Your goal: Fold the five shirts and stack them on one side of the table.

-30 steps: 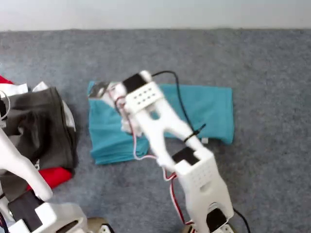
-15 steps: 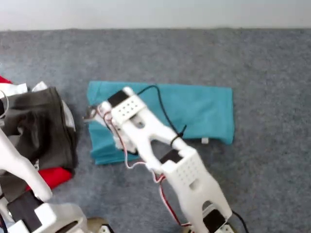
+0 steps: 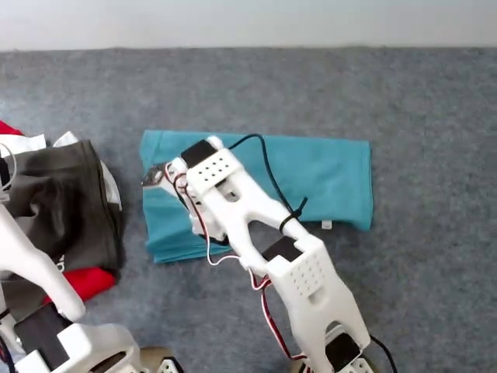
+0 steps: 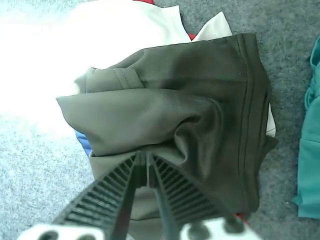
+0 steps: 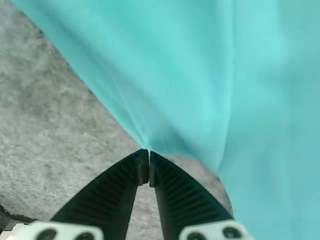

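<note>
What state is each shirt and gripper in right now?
teal shirt: partly folded, one edge pinched up.
dark shirt: crumpled, lying on top of the other shirts.
white shirt: crumpled under the dark shirt.
red shirt: sticking out from under the dark shirt.
right gripper: shut on teal shirt.
left gripper: shut, empty, above dark shirt.
</note>
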`<state>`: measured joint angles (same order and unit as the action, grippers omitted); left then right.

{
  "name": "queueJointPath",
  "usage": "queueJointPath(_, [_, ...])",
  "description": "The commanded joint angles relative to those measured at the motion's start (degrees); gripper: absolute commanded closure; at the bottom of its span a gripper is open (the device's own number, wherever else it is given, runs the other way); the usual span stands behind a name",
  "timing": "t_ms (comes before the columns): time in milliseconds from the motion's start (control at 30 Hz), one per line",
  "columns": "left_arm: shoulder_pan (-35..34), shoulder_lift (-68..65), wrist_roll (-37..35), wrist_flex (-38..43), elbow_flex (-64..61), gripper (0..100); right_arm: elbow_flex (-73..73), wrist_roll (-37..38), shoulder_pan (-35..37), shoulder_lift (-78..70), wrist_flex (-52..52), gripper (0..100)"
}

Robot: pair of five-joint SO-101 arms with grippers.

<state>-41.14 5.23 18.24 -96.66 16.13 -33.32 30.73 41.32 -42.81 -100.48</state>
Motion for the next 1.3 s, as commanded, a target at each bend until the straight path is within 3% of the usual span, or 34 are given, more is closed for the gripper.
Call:
queueJointPath(0, [0.09,2.46,-0.44,0.62,0.31,98,-0.09,0.44,-0.57,4.7,1.63,99.0])
queueJointPath(233, [0.09,2.46,-0.44,0.44,0.31,98,0.09,-1.85,-0.13,1.36,7.08,99.0])
queueJointPath(433, [0.0,2.73,-0.44,0.35,0.31,98,0.09,-2.29,-0.4,-3.56,-2.51,99.0])
queueJointPath(667, [0.09,2.64,-0.44,0.35,0.31,98,0.0,-2.29,-1.71,4.44,-2.24,99.0])
queueJointPath(1067, [0.0,2.81,-0.44,0.26,0.31,98,0.26,-2.64,4.18,1.89,16.13,99.0])
queueJointPath(1267, [-0.18,2.81,-0.44,-0.44,0.31,98,-0.79,-2.37,4.53,-3.74,6.02,99.0])
